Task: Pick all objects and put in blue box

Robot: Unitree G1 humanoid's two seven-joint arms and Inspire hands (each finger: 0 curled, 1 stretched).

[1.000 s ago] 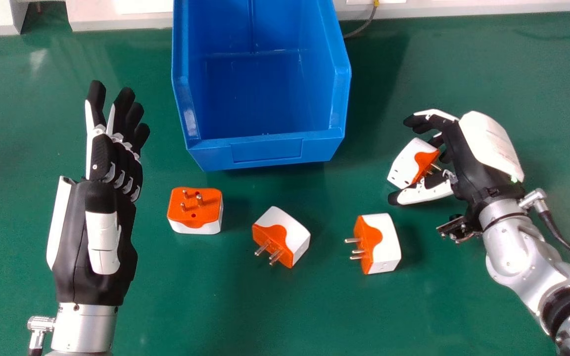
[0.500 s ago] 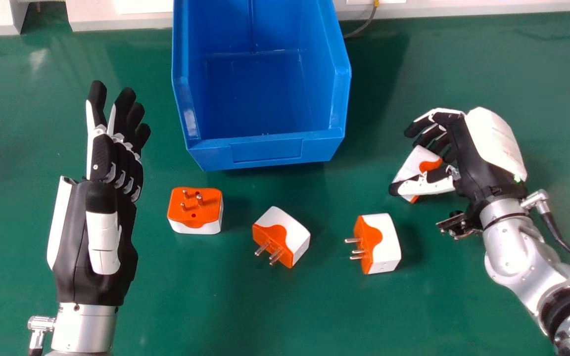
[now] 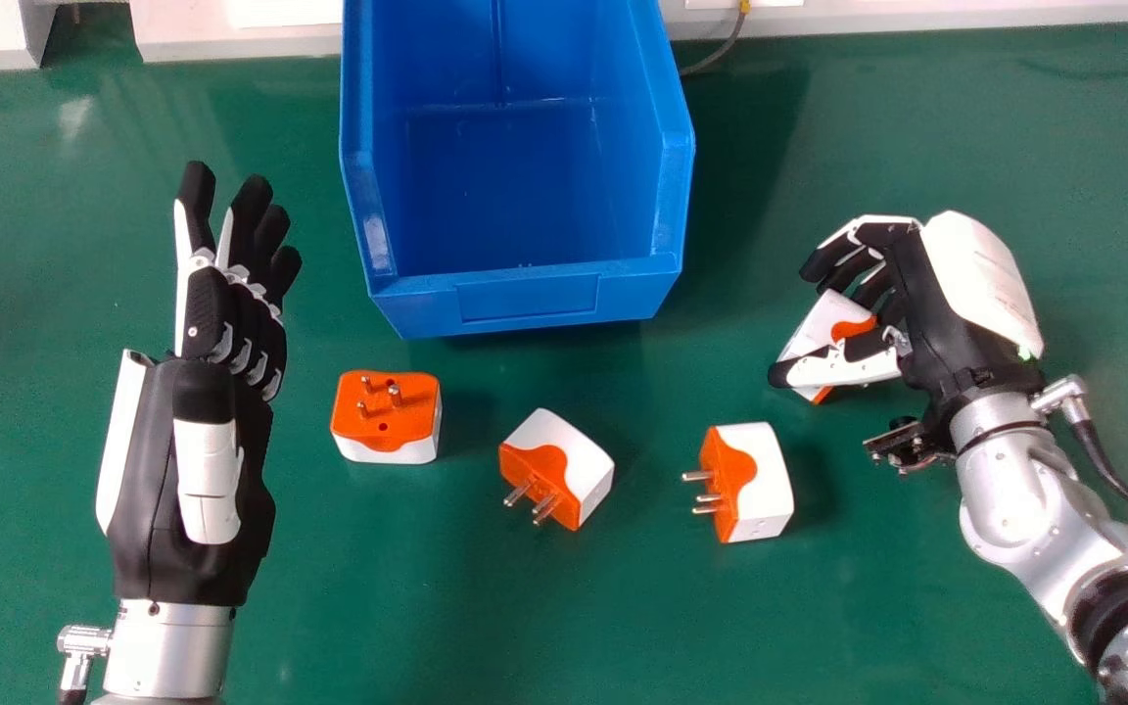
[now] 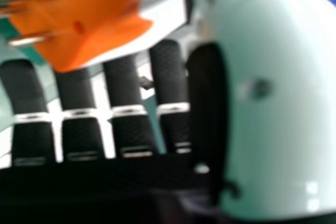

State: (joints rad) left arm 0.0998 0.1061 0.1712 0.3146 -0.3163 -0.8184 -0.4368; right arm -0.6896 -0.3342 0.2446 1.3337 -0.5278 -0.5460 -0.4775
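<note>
Head view shows your right hand (image 3: 941,318), fingers half curled around orange-and-white plug adapter (image 3: 821,319). Please tighten evenly before lifting it.

My right hand (image 3: 934,318) has its fingers and thumb curled round a white-and-orange plug adapter (image 3: 816,326) on the green table (image 3: 564,617), to the right of the blue box (image 3: 530,297). Nearer me than the box, three more adapters lie apart in a loose row: the left one (image 3: 409,399) with its prongs up, the middle one (image 3: 576,462) with prongs angled towards me, the right one (image 3: 765,480) with prongs pointing left. My left hand (image 3: 148,490) is at the left, fingers extended.
</note>
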